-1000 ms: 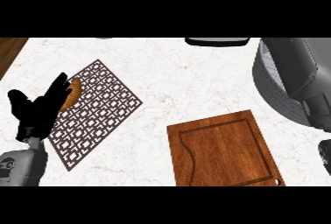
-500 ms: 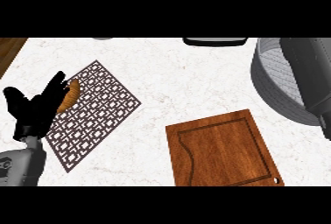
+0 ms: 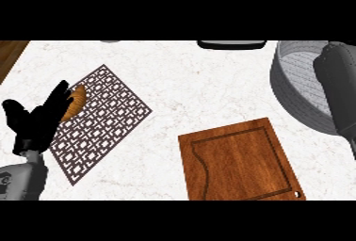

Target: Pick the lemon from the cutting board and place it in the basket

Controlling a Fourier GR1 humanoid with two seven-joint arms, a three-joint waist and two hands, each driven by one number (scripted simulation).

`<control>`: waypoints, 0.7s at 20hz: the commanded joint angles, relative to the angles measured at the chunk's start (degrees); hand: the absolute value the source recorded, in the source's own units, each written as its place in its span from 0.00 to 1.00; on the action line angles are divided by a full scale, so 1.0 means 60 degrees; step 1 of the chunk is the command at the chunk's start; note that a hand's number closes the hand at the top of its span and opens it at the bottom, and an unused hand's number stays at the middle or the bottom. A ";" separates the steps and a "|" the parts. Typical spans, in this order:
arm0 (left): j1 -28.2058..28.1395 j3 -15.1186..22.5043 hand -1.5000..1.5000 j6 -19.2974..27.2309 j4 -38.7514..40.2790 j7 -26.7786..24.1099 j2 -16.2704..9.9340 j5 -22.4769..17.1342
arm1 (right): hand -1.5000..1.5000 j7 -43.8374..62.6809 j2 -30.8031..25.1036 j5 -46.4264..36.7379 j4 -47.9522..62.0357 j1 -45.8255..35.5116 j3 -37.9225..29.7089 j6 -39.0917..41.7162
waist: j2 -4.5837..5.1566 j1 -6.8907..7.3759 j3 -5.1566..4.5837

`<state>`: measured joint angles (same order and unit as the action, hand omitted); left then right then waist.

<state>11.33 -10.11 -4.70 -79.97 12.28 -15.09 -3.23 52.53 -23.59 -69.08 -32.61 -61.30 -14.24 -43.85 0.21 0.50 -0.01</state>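
The grey right forearm point(image 3: 341, 89) had slid to the right, uncovering more of the one grey basket point(image 3: 295, 84); its robot hand and the lemon were out of sight. One wooden cutting board point(image 3: 240, 162) lay bare on the white marble worktop point(image 3: 188, 80). One patterned mat point(image 3: 104, 117) carried one brown loaf point(image 3: 75, 101) behind the spread left robot hand point(image 3: 35, 122).
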 commanded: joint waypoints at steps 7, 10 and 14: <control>-0.0051 0.0355 0.50 0.0331 -0.0111 -0.0054 0.0495 0.0344 | 0.00 -0.1809 -0.0492 0.1136 0.0752 -0.0224 -0.0648 -0.0744 | 0.0033 0.0144 0.0008; 0.0469 0.0060 0.50 0.0198 0.0212 0.0362 0.0148 0.0172 | 0.00 -0.2118 -0.0239 0.1614 -0.0193 0.0712 -0.0846 -0.1605 | -0.0008 -0.0037 0.0006; 0.0113 0.0157 0.50 0.0375 -0.0023 0.0015 0.0400 0.0272 | 0.00 -0.1708 -0.0759 0.1927 -0.0962 0.0615 -0.1654 -0.2738 | -0.0046 -0.0163 0.0008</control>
<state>11.96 -9.67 -3.84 -80.41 13.25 -13.90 -2.55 40.96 -26.80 -59.80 -34.44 -58.41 -21.13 -52.93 0.13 0.35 0.04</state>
